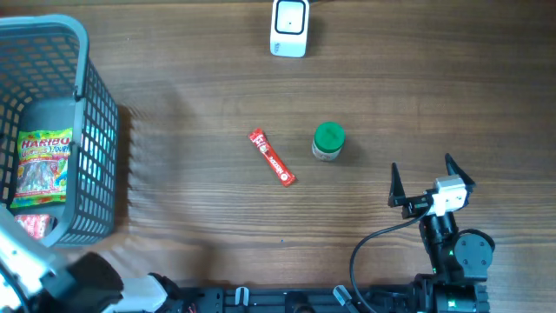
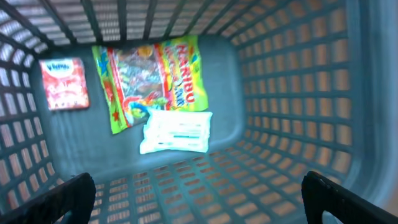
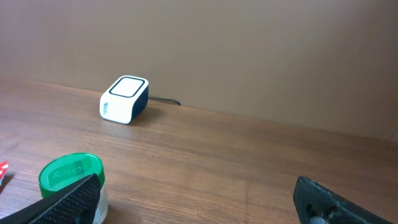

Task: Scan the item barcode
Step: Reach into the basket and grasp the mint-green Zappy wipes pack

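Scanner [image 1: 289, 28], a white box with a dark base, sits at the far edge of the table [image 1: 191, 104], cable running off behind it. Candidate items are out mid-table: a red stick packet [image 1: 273, 157] lying flat at an angle, and a green-lidded jar [image 1: 328, 142] upright just beside it on the right, not touching. The grey basket [image 1: 95, 130] stands at the left edge. A Haribo bag [image 2: 152, 81] lies flat on its floor, a white packet [image 2: 177, 130] overlaps the bag's corner, and a pink packet [image 2: 63, 84] lies apart by the side wall; this view is blurry. Left gripper [image 2: 199, 205] hangs over the basket looking in, jaws spread wide, holding nothing. Right gripper [image 1: 426, 183] is near the jar on its right, jaws also wide apart and empty.
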Available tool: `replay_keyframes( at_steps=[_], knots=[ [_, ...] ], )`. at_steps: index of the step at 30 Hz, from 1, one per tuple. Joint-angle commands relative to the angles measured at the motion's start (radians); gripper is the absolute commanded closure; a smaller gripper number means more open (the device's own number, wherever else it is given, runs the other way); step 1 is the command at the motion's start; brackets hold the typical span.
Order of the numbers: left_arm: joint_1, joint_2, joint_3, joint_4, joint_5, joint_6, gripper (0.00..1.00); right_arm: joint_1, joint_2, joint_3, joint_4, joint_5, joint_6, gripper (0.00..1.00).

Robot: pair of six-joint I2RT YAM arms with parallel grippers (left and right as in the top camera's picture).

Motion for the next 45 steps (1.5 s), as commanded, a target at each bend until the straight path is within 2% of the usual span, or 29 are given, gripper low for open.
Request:
replay_keyframes(
  at_steps=[1,5,9,10,12,17,22,28,33,35,39,41,45],
  knots=[
    [0.009,0.079,-0.119,0.060,0.120,0.088,0.00,0.005,-0.006,-0.001,0.006,0.013,-0.005,0.00],
    [0.010,0.087,-0.315,0.219,0.194,0.130,0.00,0.005,-0.006,-0.001,0.006,0.014,-0.006,0.00],
    [0.010,0.087,-0.547,0.407,0.209,0.139,0.00,0.005,-0.006,-0.001,0.006,0.013,-0.006,0.00],
    [0.010,0.087,-0.621,0.495,0.266,0.188,0.00,0.005,-0.006,-0.001,0.006,0.014,-0.006,0.00],
    [0.010,0.087,-0.695,0.574,0.346,0.235,0.00,0.005,-0.006,-0.001,0.006,0.014,-0.006,0.00],
    [0.015,0.087,-0.819,0.643,0.304,0.235,0.00,0.005,-0.006,-0.001,0.006,0.014,-0.006,0.00],
    [0.020,0.087,-0.847,0.651,0.209,0.235,0.00,0.005,-0.006,-0.001,0.006,0.013,-0.005,0.00],
    [0.020,0.100,-0.854,0.679,0.184,0.240,0.00,0.005,-0.006,-0.001,0.006,0.013,-0.006,0.00],
    [0.020,0.133,-0.938,0.758,0.184,0.239,0.02,0.005,-0.006,-0.001,0.006,0.014,-0.005,0.00],
    [0.020,0.142,-0.956,0.771,0.185,0.239,0.11,0.005,-0.006,-0.001,0.006,0.013,-0.006,0.00],
    [0.020,0.142,-0.974,0.805,0.193,0.239,0.35,0.005,-0.006,-0.001,0.006,0.014,-0.006,0.00],
    [0.020,0.142,-0.975,0.818,0.221,0.239,0.57,0.005,-0.006,-0.001,0.006,0.013,-0.006,0.00],
    [0.020,0.142,-0.974,0.822,0.293,0.237,0.92,0.005,-0.006,-0.001,0.006,0.013,-0.006,0.00]
  ],
)
